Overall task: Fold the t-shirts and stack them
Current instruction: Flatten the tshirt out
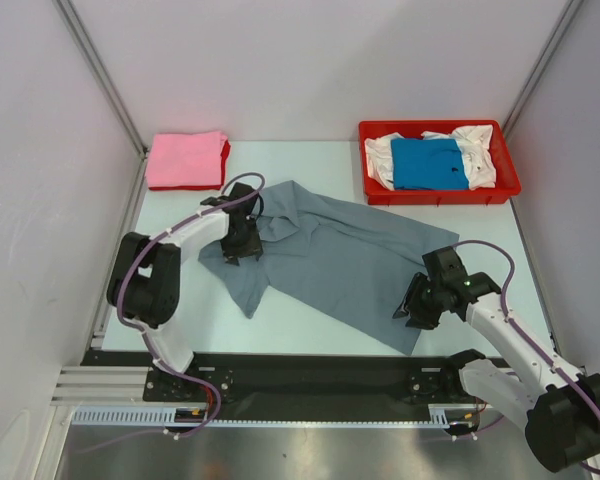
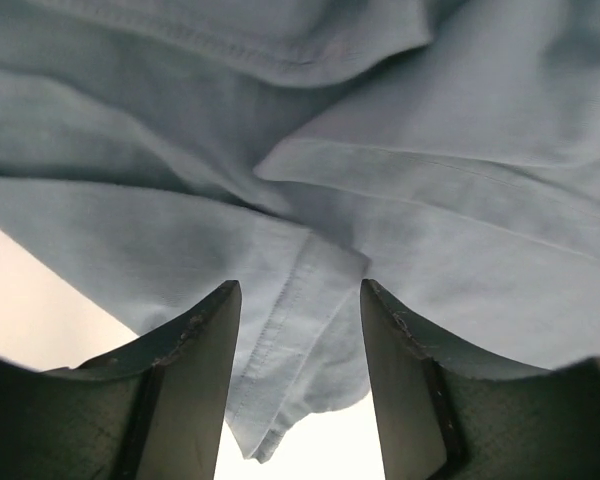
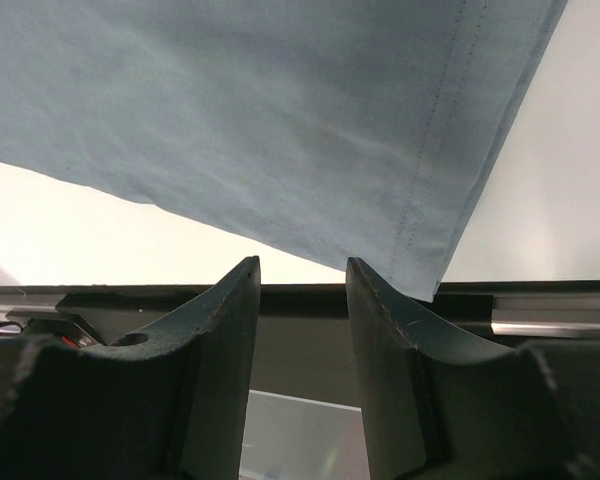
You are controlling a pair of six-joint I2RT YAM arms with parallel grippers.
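Left fingers (image 2: 195,380) astride grey t-shirt (image 2: 380,230) hem

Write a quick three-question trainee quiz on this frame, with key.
1. True or false: the slate grey cloth t-shirt is already folded.
2. What lies in the red plastic tray? A) a pink shirt B) a bright blue t-shirt on white cloth C) a grey towel
3. Which gripper is at the grey t-shirt's near hem corner?
Key: 1 false, it lies spread out and rumpled. 2 B. 3 the right gripper.
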